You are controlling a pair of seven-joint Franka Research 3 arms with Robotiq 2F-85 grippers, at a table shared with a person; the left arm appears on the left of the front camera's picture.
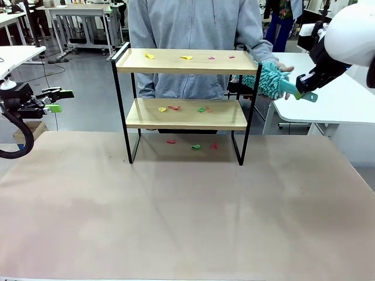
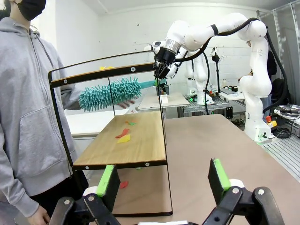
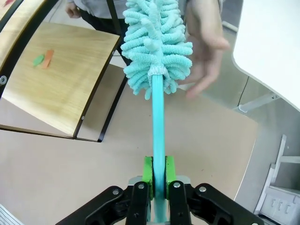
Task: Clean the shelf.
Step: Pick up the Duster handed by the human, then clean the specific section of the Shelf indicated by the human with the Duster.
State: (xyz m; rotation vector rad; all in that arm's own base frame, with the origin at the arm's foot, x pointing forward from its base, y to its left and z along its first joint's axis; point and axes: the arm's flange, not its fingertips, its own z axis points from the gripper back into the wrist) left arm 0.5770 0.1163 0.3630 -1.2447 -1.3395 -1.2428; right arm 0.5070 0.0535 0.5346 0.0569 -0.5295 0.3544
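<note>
At the 9 o'clock edge of the front view the left pincer hangs off the surface, its green pads apart and holding nothing, well apart from the work. The shelf stands at 12 o'clock on the far half of the surface, its long axis running 9 to 3, with small coloured paper scraps on both boards and a few more on the surface beneath. Just beside its right rail, at top-board height, sits the fluffy head of the teal duster, with a person's open hand close behind it. The right pincer is clamped on the duster's handle. From it the shelf lies at 9 o'clock, and the duster's axis already points that way, so the right arm is plainly the nearer. I see no legible writing or brand.
</note>
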